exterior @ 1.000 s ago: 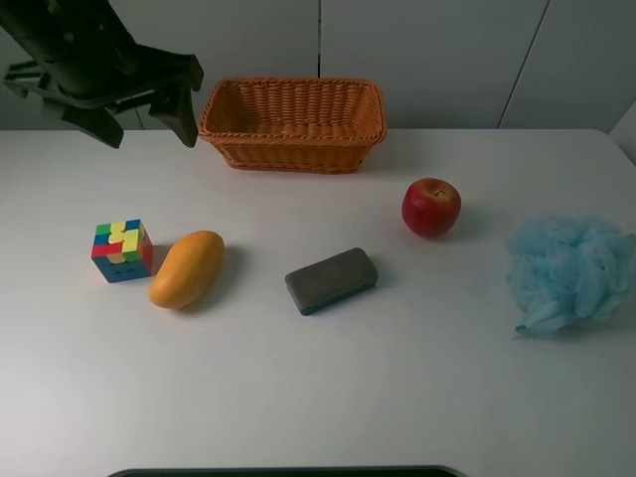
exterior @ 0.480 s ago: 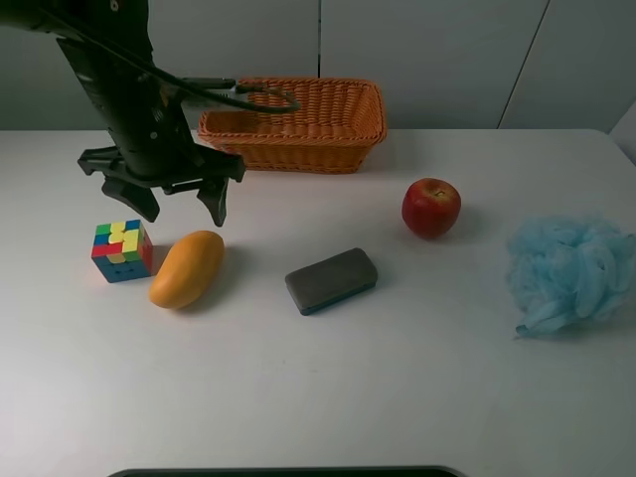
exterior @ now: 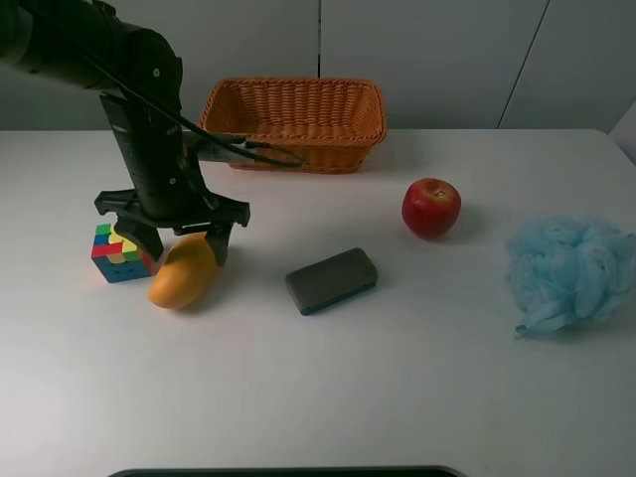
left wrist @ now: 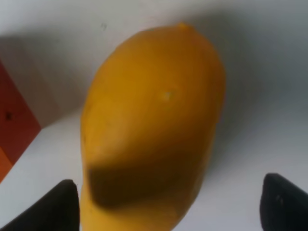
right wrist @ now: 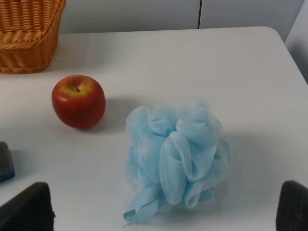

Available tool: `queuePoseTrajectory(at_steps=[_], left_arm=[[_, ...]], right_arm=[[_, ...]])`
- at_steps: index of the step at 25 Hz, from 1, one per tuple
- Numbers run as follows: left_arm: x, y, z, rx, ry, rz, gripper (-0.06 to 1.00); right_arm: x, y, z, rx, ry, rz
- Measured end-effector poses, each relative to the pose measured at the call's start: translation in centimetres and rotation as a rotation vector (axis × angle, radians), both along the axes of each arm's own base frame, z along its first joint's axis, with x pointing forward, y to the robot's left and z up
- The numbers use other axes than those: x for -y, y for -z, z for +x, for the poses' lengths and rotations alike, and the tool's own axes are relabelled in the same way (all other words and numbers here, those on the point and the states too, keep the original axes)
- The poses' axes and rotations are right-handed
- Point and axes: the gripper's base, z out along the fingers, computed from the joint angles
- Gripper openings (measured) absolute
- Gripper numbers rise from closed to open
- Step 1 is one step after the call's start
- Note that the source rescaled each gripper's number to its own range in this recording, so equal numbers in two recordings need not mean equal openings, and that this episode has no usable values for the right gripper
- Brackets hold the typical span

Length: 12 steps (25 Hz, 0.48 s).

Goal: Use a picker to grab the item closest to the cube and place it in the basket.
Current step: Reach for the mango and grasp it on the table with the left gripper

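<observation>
A multicoloured cube (exterior: 120, 252) sits at the left of the white table. Right next to it lies a yellow mango (exterior: 183, 273), which fills the left wrist view (left wrist: 154, 125). My left gripper (exterior: 177, 241) is open and has come down over the mango's upper end, one finger on each side, not closed on it. The orange wicker basket (exterior: 292, 123) stands empty at the back. My right gripper (right wrist: 163, 211) is open, its fingertips showing at the picture's lower corners, above a blue bath pouf.
A grey-and-teal eraser block (exterior: 331, 280) lies mid-table. A red apple (exterior: 430, 207) sits to its right, also in the right wrist view (right wrist: 78, 101). A blue mesh bath pouf (exterior: 571, 270) lies at the far right (right wrist: 175, 159).
My left arm has swung down from beside the basket to the mango, and its open fingers now straddle it. Nothing on the table has moved.
</observation>
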Motion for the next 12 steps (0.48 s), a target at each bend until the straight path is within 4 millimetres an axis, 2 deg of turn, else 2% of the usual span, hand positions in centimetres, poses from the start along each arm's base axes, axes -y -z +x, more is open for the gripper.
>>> queuePoseTrajectory(at_steps=[7,12], left_arm=[[-0.6,1.8,-1.0,0.008,-0.005,-0.007,1.00],[-0.7,2.4,-1.1,0.033,-0.006,-0.022,1.00]], right_arm=[[0.0,0.0,0.0,0.000,0.000,0.000],[0.0,0.0,0.0,0.000,0.001,0.002]])
